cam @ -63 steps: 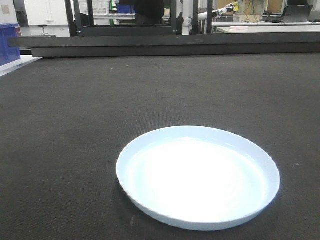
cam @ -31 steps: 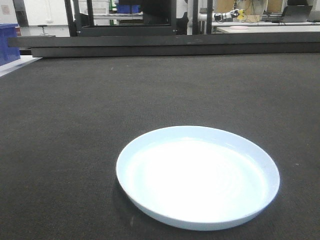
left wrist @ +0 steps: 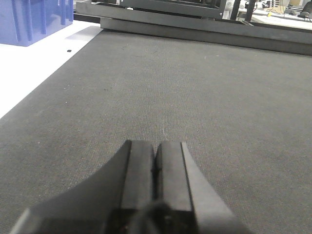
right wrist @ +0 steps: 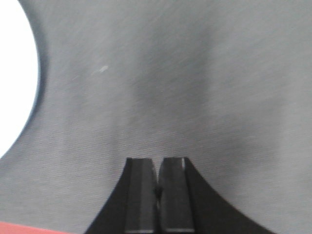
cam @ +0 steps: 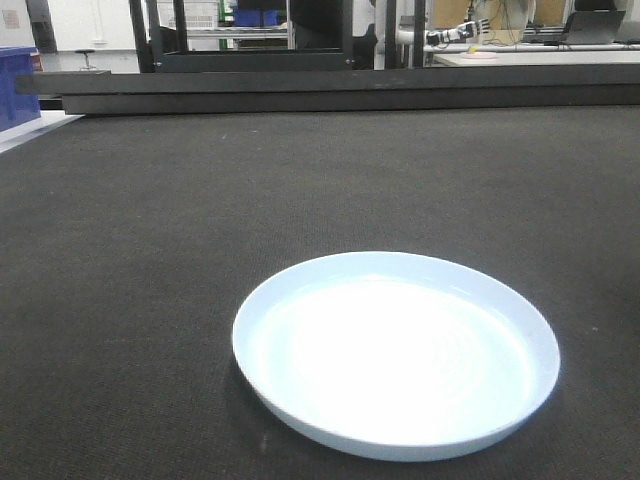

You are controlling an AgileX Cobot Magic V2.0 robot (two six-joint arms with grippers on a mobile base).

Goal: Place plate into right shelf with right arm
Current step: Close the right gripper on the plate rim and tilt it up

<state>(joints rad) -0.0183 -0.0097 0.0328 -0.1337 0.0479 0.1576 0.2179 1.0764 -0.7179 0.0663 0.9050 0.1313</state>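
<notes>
One plate [cam: 396,355] lies on dark mat [cam: 150,250]; left gripper [left wrist: 155,148] and right gripper [right wrist: 157,165] closed, empty.

Far behind the table, the dark figure [cam: 320,22] inside the black frame [cam: 250,62] stands farther right than a second ago. The distant white robot arm [cam: 452,36] also reaches farther right.

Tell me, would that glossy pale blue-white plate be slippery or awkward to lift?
The round, glossy, pale blue-white plate looks stiff, so it probably won't bend. Its shiny surface may slip. Lying flat on the dark textured mat, its low rim likely gives little to pinch.
</notes>
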